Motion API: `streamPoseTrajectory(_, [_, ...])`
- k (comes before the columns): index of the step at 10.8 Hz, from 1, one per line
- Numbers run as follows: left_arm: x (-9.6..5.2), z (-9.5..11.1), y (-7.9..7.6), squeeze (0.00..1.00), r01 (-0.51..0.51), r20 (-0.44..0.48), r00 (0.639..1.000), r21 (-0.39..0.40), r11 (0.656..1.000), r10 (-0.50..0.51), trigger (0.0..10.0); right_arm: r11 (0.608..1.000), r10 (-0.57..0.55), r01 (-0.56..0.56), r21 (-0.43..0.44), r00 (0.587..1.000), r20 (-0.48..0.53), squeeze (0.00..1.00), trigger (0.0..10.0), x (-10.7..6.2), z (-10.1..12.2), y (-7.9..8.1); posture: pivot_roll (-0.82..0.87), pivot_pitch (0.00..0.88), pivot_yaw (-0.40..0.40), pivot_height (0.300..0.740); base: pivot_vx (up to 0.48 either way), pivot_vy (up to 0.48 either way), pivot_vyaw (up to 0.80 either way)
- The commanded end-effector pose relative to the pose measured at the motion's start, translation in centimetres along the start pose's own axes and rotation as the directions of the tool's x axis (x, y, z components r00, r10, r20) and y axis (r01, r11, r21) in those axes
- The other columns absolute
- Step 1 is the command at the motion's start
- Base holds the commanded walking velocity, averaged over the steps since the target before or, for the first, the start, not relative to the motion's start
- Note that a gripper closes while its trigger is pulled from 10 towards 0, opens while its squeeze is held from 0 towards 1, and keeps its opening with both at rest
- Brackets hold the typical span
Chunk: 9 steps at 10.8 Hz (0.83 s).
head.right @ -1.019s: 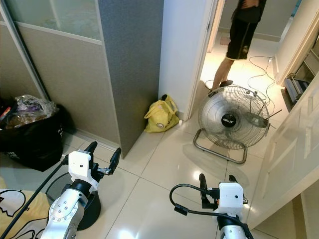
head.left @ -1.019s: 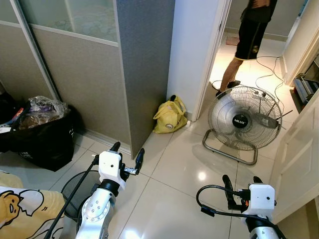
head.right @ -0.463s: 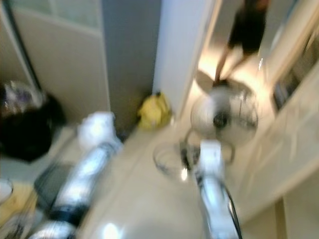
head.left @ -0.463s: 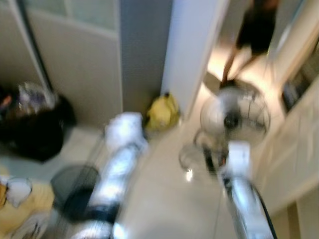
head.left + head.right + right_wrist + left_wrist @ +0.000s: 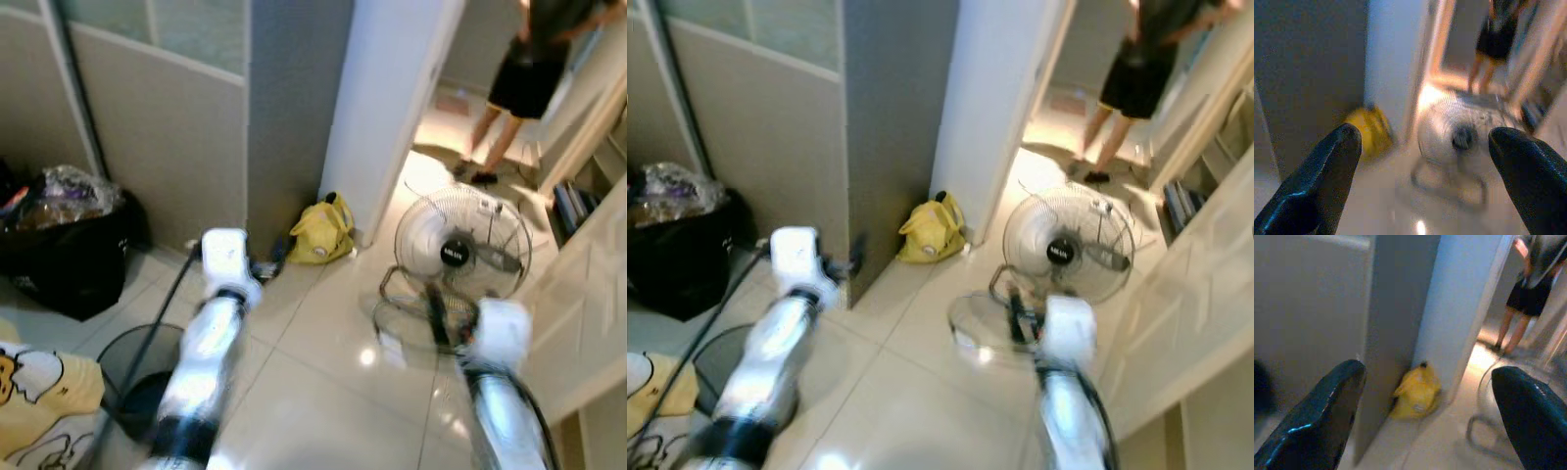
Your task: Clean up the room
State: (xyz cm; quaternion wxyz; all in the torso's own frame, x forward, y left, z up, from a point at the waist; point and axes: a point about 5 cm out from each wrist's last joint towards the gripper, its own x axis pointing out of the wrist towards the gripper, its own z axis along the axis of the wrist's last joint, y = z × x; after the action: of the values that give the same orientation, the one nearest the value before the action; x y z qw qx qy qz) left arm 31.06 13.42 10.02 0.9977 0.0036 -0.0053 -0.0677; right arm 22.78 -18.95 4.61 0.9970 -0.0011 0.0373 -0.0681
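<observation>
Glossy tiled floor (image 5: 323, 392) holds a yellow bag (image 5: 321, 232) and fan (image 5: 460, 257); both tools (image 5: 1425, 416) (image 5: 1422, 181) gape wide

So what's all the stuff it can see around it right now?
Bag: one, yellow, on the floor at the foot of the white wall corner.
Floor fan: one, metal with a black hub, on the tiles by the doorway.
Black bag: one, stuffed full, against the sliding panels on the left.
Mesh bin: one, black, on the floor near the left arm.
Cloth: one, yellow and white, at the lower left.
Person: one, dark shorts, standing beyond the doorway.
Left gripper: fingers apart, aimed toward the yellow bag.
Right gripper: fingers apart, aimed toward the fan.
</observation>
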Motion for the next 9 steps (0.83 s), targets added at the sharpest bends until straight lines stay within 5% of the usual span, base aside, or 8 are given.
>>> streamPoseTrajectory(1, [-0.1, -0.1, -1.8, 0.0, 0.075, 0.006, 0.997, 0.041, 0.996, -0.075, 10.0, 0.999, -0.016, 0.017, 0.032, 0.999, -0.041, 0.0, 10.0, -0.1, -0.6, -0.4, 0.06, 0.0, -0.147, 0.74, 0.0, 0.0, 0.0])
streamPoseTrajectory(4, [1.0, 1.2, -2.9, 0.0, 0.093, 0.052, 0.994, 0.106, 0.99, -0.099, 10.0, 0.997, -0.017, 0.017, 0.071, 1.0, 0.002, 0.0, 10.0, 1.9, 0.4, 1.1, 0.05, 0.0, -0.091, 0.74, 0.0, 0.0, 0.0])
streamPoseTrajectory(6, [1.3, 1.1, -2.4, 0.0, 0.078, 0.032, 0.996, 0.08, 0.994, -0.081, 10.0, 0.997, -0.013, 0.012, 0.071, 1.0, 0.01, 0.0, 10.0, 2.4, 0.6, 1.4, 0.04, 0.0, -0.088, 0.74, 0.0, 0.48, 0.0])
streamPoseTrajectory(9, [1.4, 0.9, -2.5, 0.0, 0.078, 0.019, 0.997, 0.066, 0.995, -0.08, 10.0, 0.998, 0.038, -0.038, 0.058, 0.999, -0.001, 0.0, 10.0, 2.4, 0.3, 1.9, 0.04, 0.0, -0.088, 0.74, 0.0, 0.48, 0.63])
